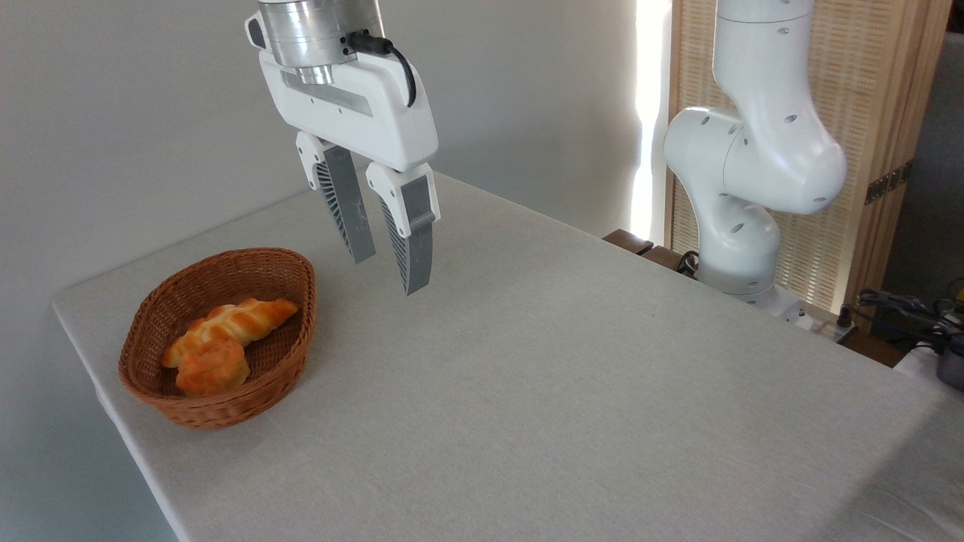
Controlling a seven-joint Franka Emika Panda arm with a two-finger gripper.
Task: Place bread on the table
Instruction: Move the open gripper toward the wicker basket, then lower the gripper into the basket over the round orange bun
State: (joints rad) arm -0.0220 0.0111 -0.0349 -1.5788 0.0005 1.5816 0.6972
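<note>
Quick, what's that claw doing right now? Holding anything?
Gripper: open and empty, hanging above the table; the bread sits in the basket.

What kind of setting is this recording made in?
Probably an indoor robot test setup: a white robot arm bolted beside a grey-beige cloth-topped table, a brown wicker basket of bread props, cables at right.

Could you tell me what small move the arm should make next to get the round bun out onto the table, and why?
Probably shift the gripper left and toward the camera until it is above the bread. The jaws are open and empty, hanging over the table to the right of the wicker basket, while the bread lies in the basket against the braided roll.
</note>
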